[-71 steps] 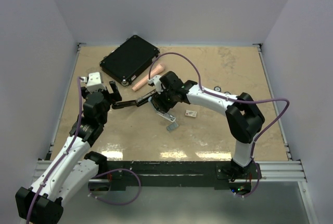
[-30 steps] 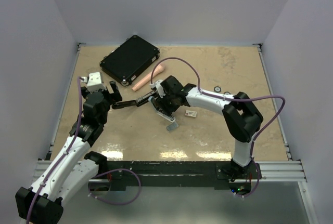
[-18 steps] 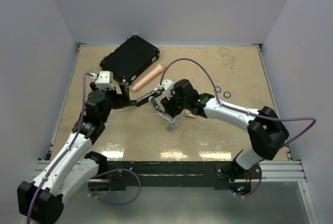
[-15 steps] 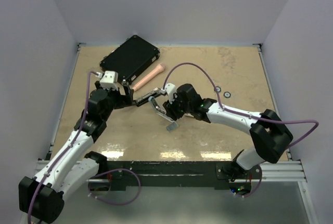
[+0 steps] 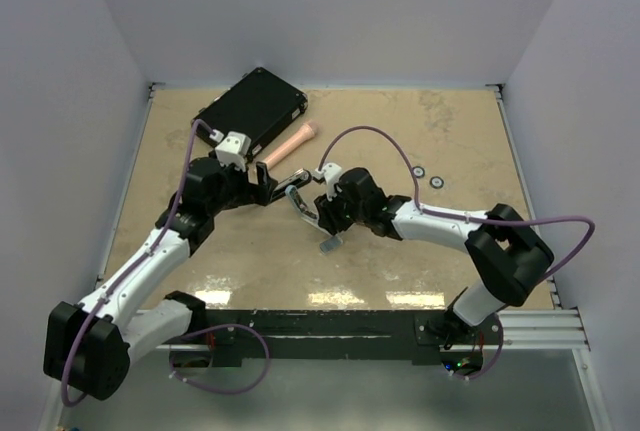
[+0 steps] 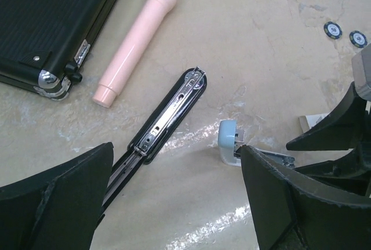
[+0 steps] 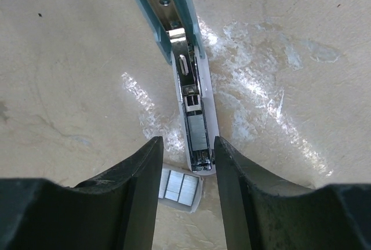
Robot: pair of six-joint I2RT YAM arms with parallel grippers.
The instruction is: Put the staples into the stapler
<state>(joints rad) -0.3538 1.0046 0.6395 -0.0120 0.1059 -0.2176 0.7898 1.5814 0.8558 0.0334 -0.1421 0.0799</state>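
The light blue stapler lies open on the table, and a grey ribbed strip sits in its metal channel. The staples, a small grey block in a white holder, lie just off the stapler's near end. My right gripper is open and hovers with one finger on each side of that end. In the top view the right gripper is over the blue stapler. My left gripper is open wide, with its left finger over the near end of the black stapler.
A black case lies at the back left, with a pink microphone-shaped object beside it. Two small black rings lie to the right. The right gripper's fingers show at the right of the left wrist view.
My left gripper has moved right and down over the black stapler. My right arm has stretched out lower, and its gripper has shifted slightly over the blue stapler.
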